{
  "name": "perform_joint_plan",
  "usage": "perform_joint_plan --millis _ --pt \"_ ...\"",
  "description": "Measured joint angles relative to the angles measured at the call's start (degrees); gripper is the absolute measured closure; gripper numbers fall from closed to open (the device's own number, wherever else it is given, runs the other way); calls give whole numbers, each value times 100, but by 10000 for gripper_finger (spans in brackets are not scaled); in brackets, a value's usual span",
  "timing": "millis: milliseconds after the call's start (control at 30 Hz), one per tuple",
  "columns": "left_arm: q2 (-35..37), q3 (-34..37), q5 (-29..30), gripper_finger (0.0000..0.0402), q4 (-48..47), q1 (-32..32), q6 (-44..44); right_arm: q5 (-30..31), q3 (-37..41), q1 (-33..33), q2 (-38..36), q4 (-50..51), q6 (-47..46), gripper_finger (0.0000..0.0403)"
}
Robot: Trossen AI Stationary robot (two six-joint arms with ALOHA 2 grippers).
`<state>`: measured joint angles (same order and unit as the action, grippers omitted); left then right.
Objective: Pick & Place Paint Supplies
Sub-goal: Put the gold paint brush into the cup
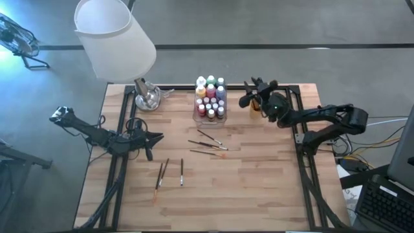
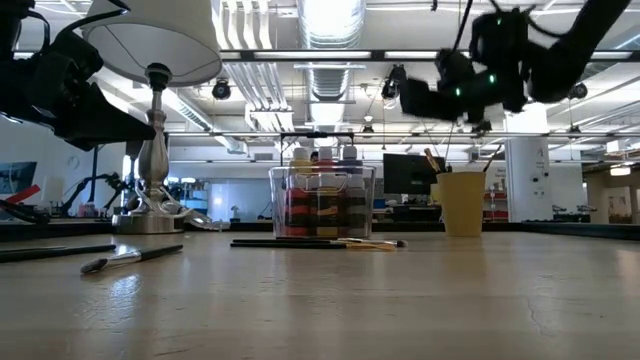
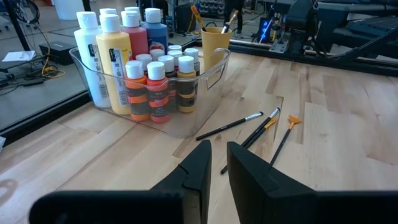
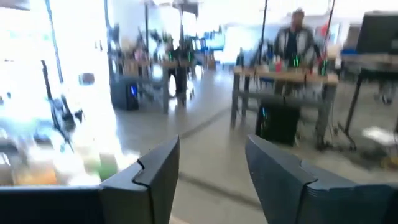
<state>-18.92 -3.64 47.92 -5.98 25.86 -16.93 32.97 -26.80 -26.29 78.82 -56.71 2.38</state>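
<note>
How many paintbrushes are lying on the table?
6 paintbrushes: three fanned out just in front of the clear box, at and; three nearer the front-left, at and. More stand in the orange cup, so they are not counted.

Right wrist cam: I see my right gripper (image 4: 211, 168) with its two dark fingers (image 4: 152, 171) parted, a clear gap between them, nothing in it. Beyond is blurred paint bottles at the lower left and blurred room: floor, a bench (image 4: 283, 78) with gear, a person (image 4: 292, 40) standing behind it. No tabletop visible.
</note>
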Motion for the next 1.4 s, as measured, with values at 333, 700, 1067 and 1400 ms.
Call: perform_joint_plan --millis 333,700,1067,1400 --pt "0 0 -2 345 0 1 -386 -341 -2209 812 -1062 2878 1110 224" --pt "0 2 -2 346 -1 0 -450 464 -5911 2304 -239 7983 1040 247" --pt "-1 2 -2 346 -2 0 -450 442 -8259 3542 1067 12771 -1915 215" --pt "-2 2 -2 345 -2 0 -450 -129 -7202 4225 1415 13284 -3439 224"
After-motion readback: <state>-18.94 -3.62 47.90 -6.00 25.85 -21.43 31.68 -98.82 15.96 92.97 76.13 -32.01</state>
